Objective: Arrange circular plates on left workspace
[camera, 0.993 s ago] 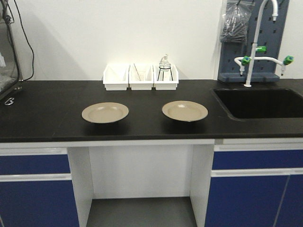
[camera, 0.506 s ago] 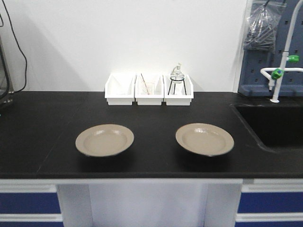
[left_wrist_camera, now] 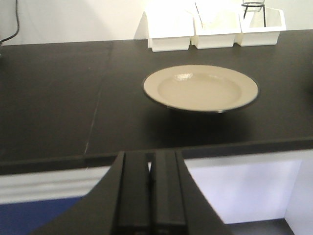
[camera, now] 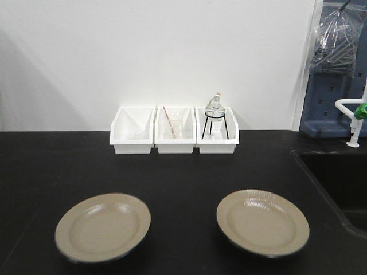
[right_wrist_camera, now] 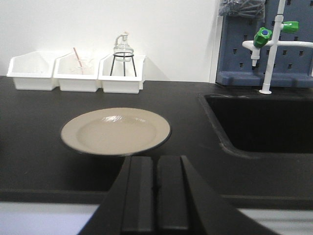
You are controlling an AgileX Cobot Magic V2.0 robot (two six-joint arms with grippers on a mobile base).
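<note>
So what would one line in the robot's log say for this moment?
left claw shut, empty | right claw shut, empty | left plate on counter, untouched | right plate on counter, untouched | plates apart

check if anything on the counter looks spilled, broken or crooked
Nothing stands out. The left plate and the right plate lie flat, right side up and apart on the black countertop, with no chips or spills showing. The three white bins stand in a straight row by the wall.
</note>
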